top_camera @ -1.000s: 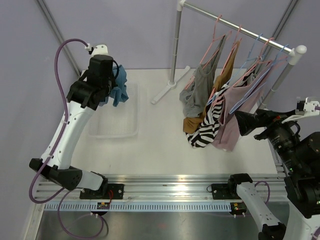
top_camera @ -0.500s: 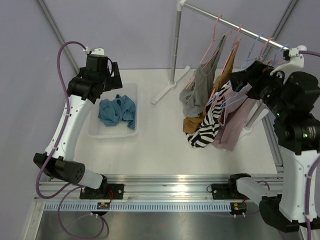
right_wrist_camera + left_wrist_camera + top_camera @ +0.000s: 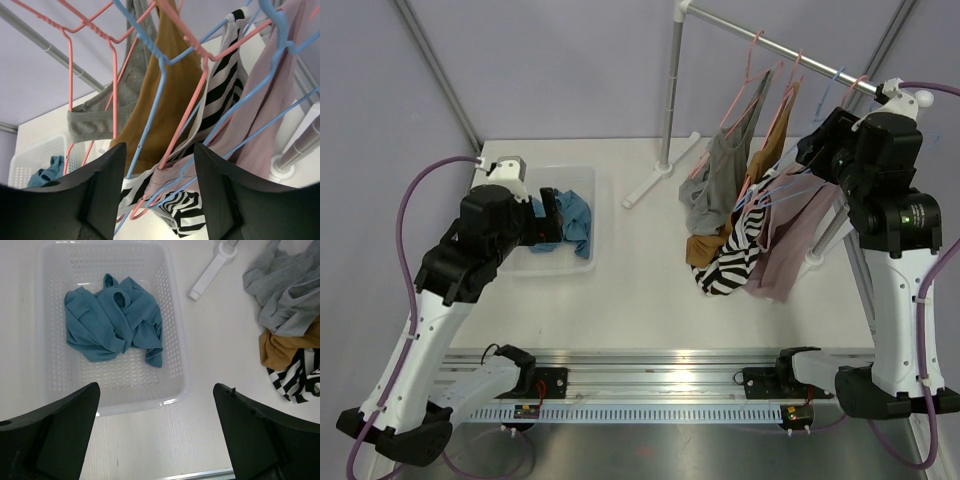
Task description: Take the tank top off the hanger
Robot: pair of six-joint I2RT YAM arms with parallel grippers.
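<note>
Four tank tops hang on pink and blue hangers from the rack rail (image 3: 770,45): grey (image 3: 715,180), mustard (image 3: 705,248), black-and-white striped (image 3: 735,262) and mauve (image 3: 790,240). My right gripper (image 3: 815,140) is up at the hangers on the mauve top's side. In the right wrist view its jaws (image 3: 160,147) stand apart, with a pink hanger wire (image 3: 185,120) and a blue one (image 3: 150,115) in the gap, neither pinched. My left gripper (image 3: 156,390) is open and holds nothing, above the table just in front of the basket.
A white perforated basket (image 3: 560,262) at the left holds a crumpled teal top (image 3: 112,320). The rack's white upright and foot (image 3: 655,180) stand between the basket and the hanging clothes. A second rack post (image 3: 825,235) stands just right of the mauve top.
The left gripper opened and dropped the teal top into the basket, then pulled back toward the near edge. The right arm moved from beside the rack over to the hangers.
</note>
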